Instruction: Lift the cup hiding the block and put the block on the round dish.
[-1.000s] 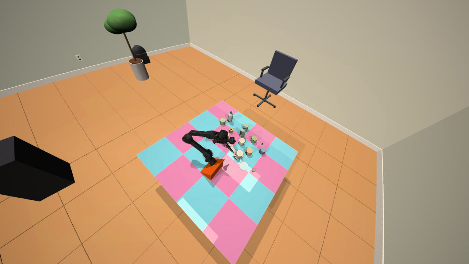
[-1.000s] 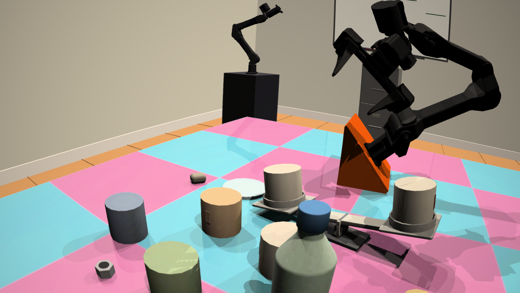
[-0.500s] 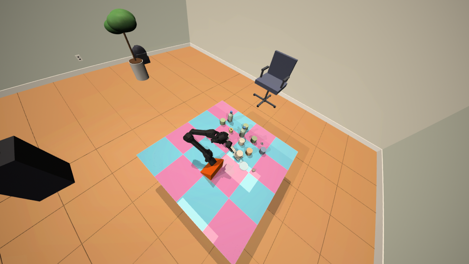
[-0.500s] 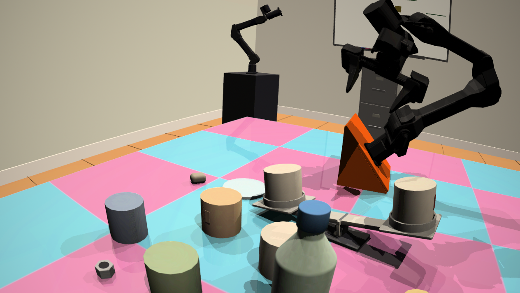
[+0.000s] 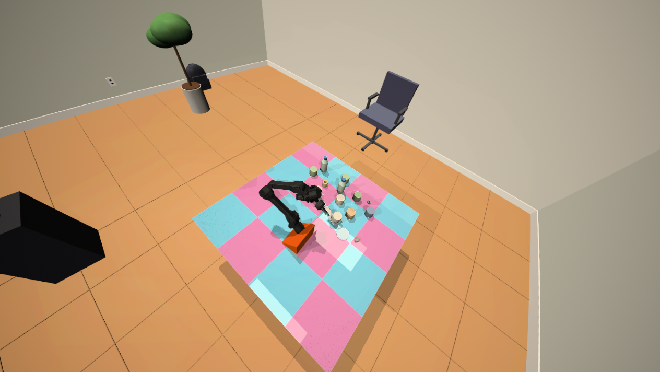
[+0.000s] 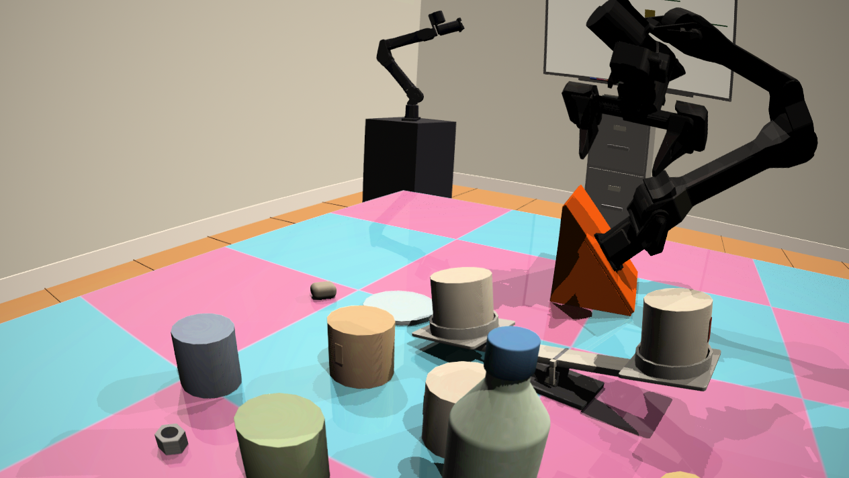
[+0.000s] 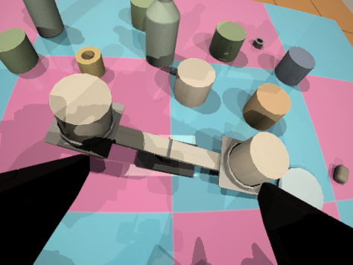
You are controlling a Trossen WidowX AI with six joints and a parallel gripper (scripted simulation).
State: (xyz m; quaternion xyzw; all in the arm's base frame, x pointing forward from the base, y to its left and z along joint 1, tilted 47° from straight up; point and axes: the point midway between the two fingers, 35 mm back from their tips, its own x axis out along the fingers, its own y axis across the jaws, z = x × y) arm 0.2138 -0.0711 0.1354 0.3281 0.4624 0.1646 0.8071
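A beige cup [image 5: 336, 216] [image 6: 462, 299] [image 7: 261, 156] stands upright on the balance end beside the round white dish [image 5: 342, 234] [image 6: 395, 305] [image 7: 303, 186]. Its twin cup [image 6: 676, 332] [image 7: 80, 100] stands upright on the other end. The balance beam [image 6: 594, 360] [image 7: 197, 153] looks tilted, with the end beside the dish lower. No block is visible; the space under both cups is hidden. No cup is above the dish. My gripper [image 6: 619, 164] [image 7: 176, 178] is open and empty, pointing down, well above the table on the arm-base side of the balance.
A loose beige cup [image 5: 340, 199] [image 7: 194, 82], an orange cup [image 6: 360, 347] [image 7: 267, 106] and a blue-grey cup [image 6: 205, 356] [image 7: 295, 66] stand beyond the balance. A bottle [image 6: 498, 421] [image 7: 161, 35] stands behind them. A small brown piece [image 6: 323, 290] [image 7: 341, 174] lies past the dish.
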